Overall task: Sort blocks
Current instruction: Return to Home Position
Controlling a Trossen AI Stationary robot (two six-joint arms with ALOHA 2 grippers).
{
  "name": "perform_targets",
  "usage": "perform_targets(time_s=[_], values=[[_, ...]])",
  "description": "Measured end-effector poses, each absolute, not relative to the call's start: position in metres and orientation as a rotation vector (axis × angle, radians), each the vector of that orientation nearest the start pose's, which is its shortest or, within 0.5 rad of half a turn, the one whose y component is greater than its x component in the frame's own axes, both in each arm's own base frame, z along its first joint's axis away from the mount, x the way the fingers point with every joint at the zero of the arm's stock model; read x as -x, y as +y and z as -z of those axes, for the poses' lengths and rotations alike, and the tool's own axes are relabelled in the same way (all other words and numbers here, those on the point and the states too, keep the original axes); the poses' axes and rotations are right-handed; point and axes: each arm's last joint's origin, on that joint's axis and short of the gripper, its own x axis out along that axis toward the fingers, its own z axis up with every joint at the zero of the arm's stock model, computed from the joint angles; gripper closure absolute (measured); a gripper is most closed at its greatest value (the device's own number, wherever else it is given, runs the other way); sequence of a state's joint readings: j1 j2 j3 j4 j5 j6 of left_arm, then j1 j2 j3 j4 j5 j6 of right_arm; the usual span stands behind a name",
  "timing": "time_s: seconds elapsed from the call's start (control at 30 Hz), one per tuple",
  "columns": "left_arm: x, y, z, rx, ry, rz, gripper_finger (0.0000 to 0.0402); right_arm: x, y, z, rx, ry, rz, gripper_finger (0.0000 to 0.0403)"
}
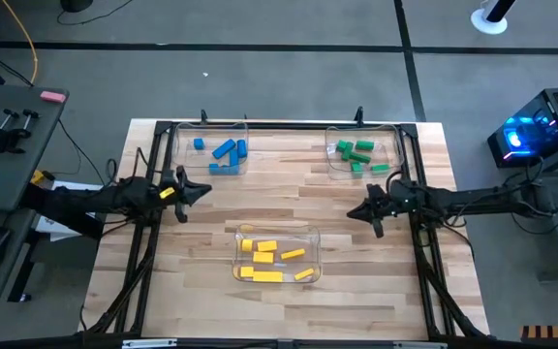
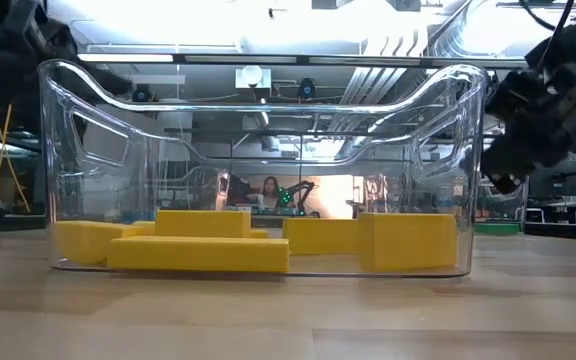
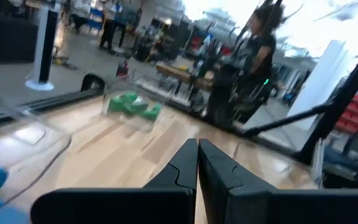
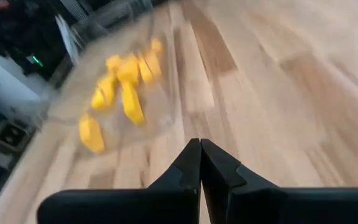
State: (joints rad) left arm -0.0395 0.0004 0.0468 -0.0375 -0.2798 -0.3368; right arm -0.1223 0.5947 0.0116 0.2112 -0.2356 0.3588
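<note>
Yellow blocks (image 1: 271, 260) lie in a clear bin near the table's near edge; they also show in the low view as yellow blocks (image 2: 208, 240) and in the right wrist view as yellow blocks (image 4: 120, 87). Blue blocks (image 1: 223, 152) sit in a clear bin at the far left. Green blocks (image 1: 358, 153) sit in a clear bin at the far right, seen too as green blocks (image 3: 132, 104). My left gripper (image 1: 204, 190) is shut and holds nothing, just near of the blue bin; its own view shows the gripper (image 3: 197, 163). My right gripper (image 1: 354, 213) is shut and bare, near of the green bin, also (image 4: 200, 163).
The three clear bins (image 1: 277, 237) (image 1: 211, 131) (image 1: 366, 131) stand on the wooden table (image 1: 289, 194). Bare wood lies between the two grippers at the table's middle. Black frame bars (image 1: 143, 242) run along both sides. A person shows far off in the room behind.
</note>
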Motion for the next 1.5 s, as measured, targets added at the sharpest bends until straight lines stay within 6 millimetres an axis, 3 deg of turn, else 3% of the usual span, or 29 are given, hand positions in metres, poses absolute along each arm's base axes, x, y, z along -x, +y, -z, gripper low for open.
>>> perform_targets(time_s=[0.17, 0.63, 1.5], values=[[-0.094, 0.004, -0.175, 0.335, -0.034, -0.229, 0.0401, -0.118, -0.005, -0.130, -0.421, 0.421, -0.056, 0.0402], [-0.095, 0.004, -0.174, 0.339, -0.060, -0.221, 0.0401, -0.095, -0.002, -0.183, -0.330, -0.153, -0.151, 0.0402], [-0.096, 0.003, -0.172, 0.345, -0.092, -0.201, 0.0401, -0.097, -0.003, -0.174, -0.344, -0.064, -0.138, 0.0402]])
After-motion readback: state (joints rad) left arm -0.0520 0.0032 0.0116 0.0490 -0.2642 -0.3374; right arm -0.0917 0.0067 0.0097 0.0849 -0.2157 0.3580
